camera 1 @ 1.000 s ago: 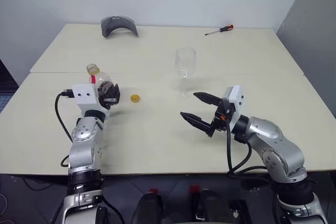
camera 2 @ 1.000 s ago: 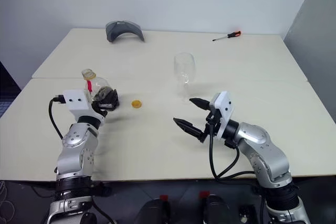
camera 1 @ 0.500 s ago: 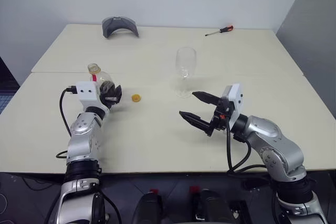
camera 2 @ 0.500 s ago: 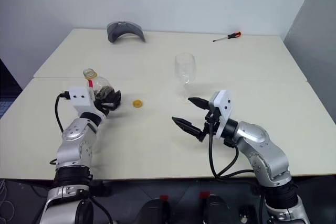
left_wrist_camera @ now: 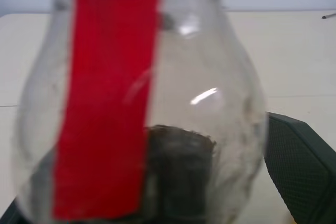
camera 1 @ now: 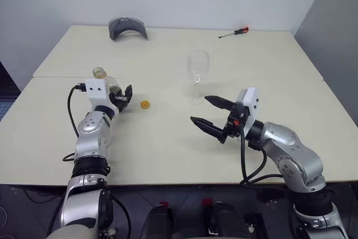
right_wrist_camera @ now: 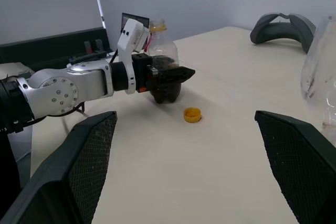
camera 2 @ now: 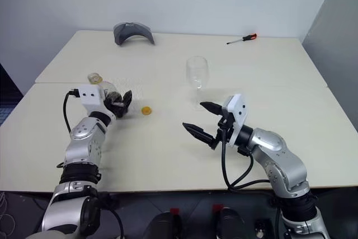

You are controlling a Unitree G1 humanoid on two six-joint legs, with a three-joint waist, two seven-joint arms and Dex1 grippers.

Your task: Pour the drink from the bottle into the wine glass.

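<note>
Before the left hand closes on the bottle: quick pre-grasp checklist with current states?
1. Cap off: ok. The yellow cap lies on the table; the bottle mouth is open.
2. Bottle upright: ok, standing on the table.
3. Left hand open around the bottle: ok. Its fingers flank the lower body; contact cannot tell.
4. Drink present: ok, a small dark amount at the bottom.
5. Wine glass upright and empty: ok, standing apart from both hands.
6. Right hand out of the way: ok. Open, holding nothing, on the near side of the glass.
</note>
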